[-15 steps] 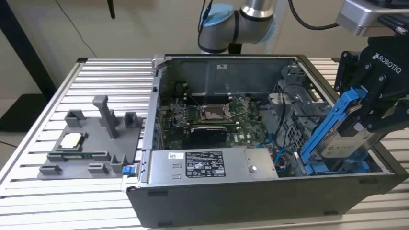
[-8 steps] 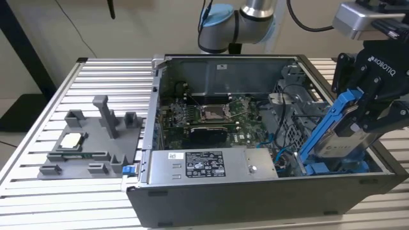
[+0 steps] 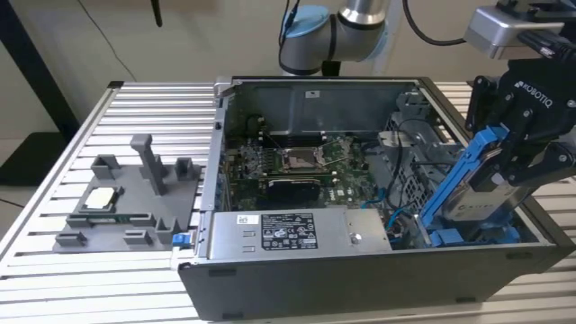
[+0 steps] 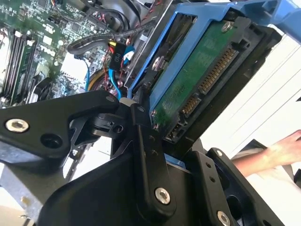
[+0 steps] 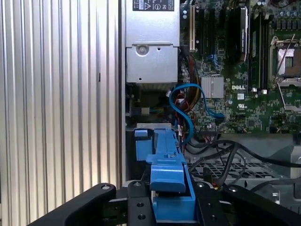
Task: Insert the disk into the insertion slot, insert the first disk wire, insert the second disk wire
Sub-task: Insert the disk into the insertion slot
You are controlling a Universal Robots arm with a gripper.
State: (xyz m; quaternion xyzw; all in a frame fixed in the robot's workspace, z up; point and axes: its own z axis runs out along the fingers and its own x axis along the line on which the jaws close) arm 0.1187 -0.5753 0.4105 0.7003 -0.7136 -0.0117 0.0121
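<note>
Blue-framed disk: we see it steeply tilted at the exterior view's right end of the open computer case; its lower end is down among the blue fittings, its upper end high in the air; in the second wrist view its green circuit-board side and connector edge face the camera
Gripper: its black fingers pinch the disk across the blue frame; in the first wrist view they press on that frame from both sides
Slot: the grey metal bay lies right below the disk in the corner of the case; we cannot tell whether the disk's lower end has caught the guides yet
Cables: a blue cable loops just beside the bay, and black wires lie across the perforated metal near it, between the bay and the motherboard
Surroundings: the power-supply box sits along the case's near wall; a grey parts tray rests on the slatted table, well apart from the work; a person's hand shows near the edge of the second wrist view
Stage: we judge that the disk insertion is in hand and unfinished, since the disk does not lie flat in the bay
Doing it well: we would hold the frame's rails square to the bay's blue guides; bring the raised end down evenly, never forcing a tilted entry that could jam; see that no loose cable is trapped underneath; grip firmly but not hard, as the plastic frame may flex
</note>
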